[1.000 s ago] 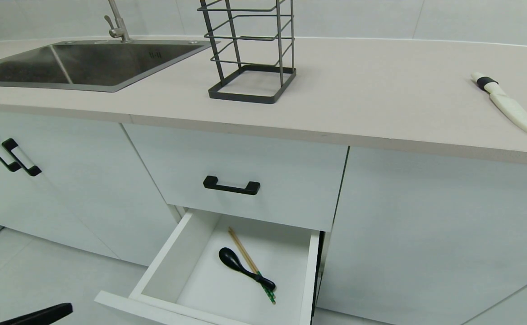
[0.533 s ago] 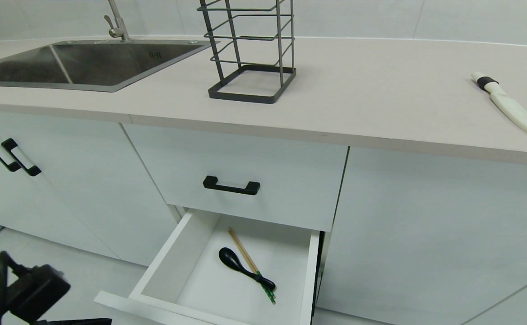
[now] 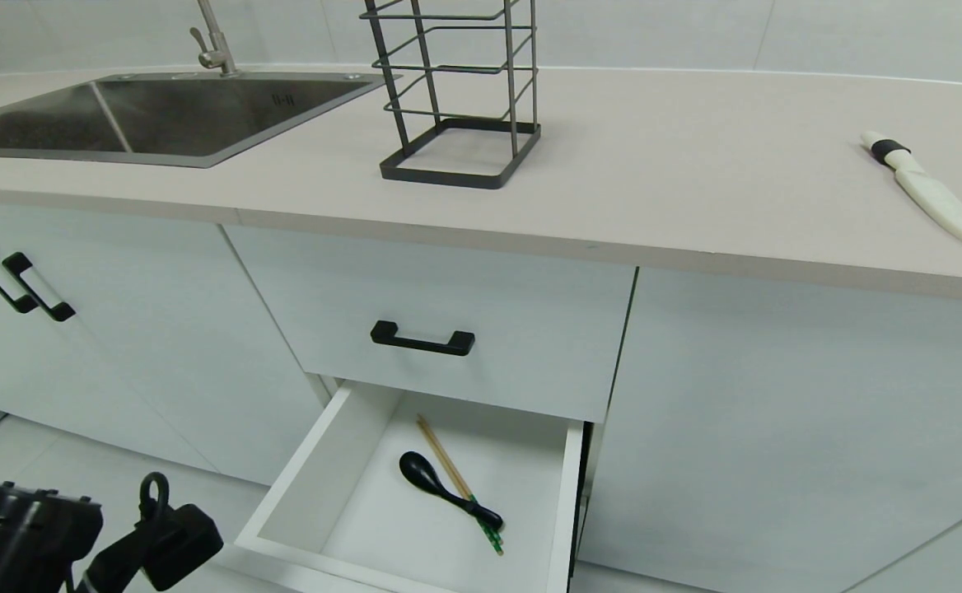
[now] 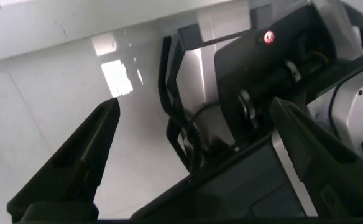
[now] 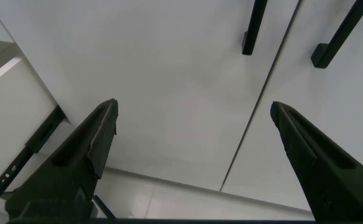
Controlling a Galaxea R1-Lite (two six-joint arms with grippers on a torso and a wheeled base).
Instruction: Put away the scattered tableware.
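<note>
**Tableware partly stowed, knife lying out on the counter**

Looking across a long beige matte countertop point(image 3: 695, 165), running over flat white cabinet fronts point(image 3: 777, 412) and a pale tiled floor. Finding a stainless steel sink point(image 3: 160, 115) sunk in at the far left, under a metal faucet point(image 3: 213, 41). Noting a white drawer point(image 3: 300, 478) standing pulled out low in the middle, beneath a shut drawer carrying a black bar handle point(image 3: 422, 339). Passing a tall dark wire rack point(image 3: 440, 175) standing upright on the counter near the sink. Spotting a cream-white knife with a black band at its handle point(image 3: 930, 198), lying flat at the far right of the counter, well apart from the rack. Seeing, on the drawer floor, a glossy black spoon point(image 3: 419, 471) lying diagonally and touching a pair of slim wooden chopsticks with green ends point(image 3: 440, 449), crossing near those ends.

Hanging low at the left, beside the drawer's front corner: the black left arm point(image 3: 77, 535). Holding nothing, with fingers spread wide: the left gripper point(image 4: 194, 106) and the right gripper point(image 5: 194, 106), the latter facing white cabinet doors.
</note>
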